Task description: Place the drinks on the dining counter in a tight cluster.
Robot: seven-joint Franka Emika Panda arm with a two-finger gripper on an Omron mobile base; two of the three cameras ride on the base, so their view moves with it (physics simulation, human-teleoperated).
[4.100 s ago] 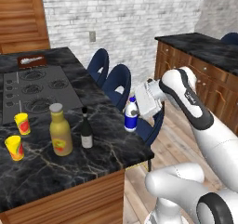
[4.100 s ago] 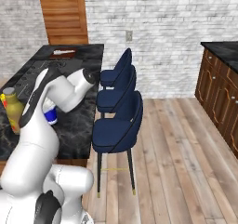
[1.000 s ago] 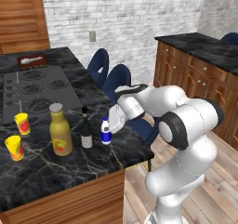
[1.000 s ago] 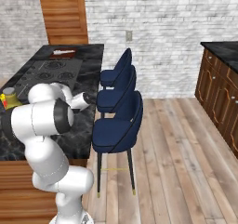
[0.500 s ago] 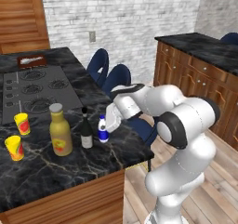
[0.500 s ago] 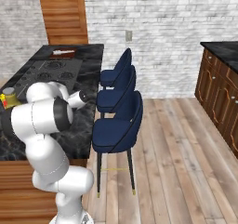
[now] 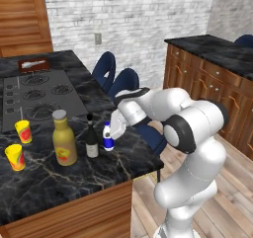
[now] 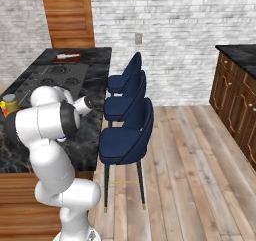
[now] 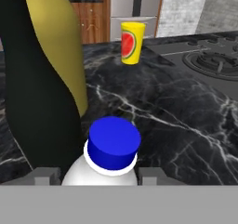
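My gripper (image 7: 110, 132) is shut on the small blue-and-white bottle (image 7: 106, 136), whose base is down at the dining counter (image 7: 74, 165). In the hand view its blue cap (image 9: 114, 142) sits between my fingertips (image 9: 47, 174). Just left of it, almost touching, stands the slim dark wine bottle (image 7: 91, 138), a dark mass close in the hand view (image 9: 37, 93). The mustard-yellow bottle (image 7: 64, 139) with a grey cap stands a little further left, behind the wine bottle in the hand view (image 9: 60, 37).
Two yellow cups (image 7: 22, 131) (image 7: 15, 156) stand near the counter's left edge; one cup (image 9: 132, 42) lies beyond the bottles. The black cooktop (image 7: 37, 91) is behind them. Blue stools (image 8: 125, 135) line the counter's right side. A wood-fronted wall counter (image 7: 217, 49) is at the far right.
My gripper has carried the small bottle leftwards across the counter, closing the gap to the wine bottle. The other two bottles and the cups have stayed put.
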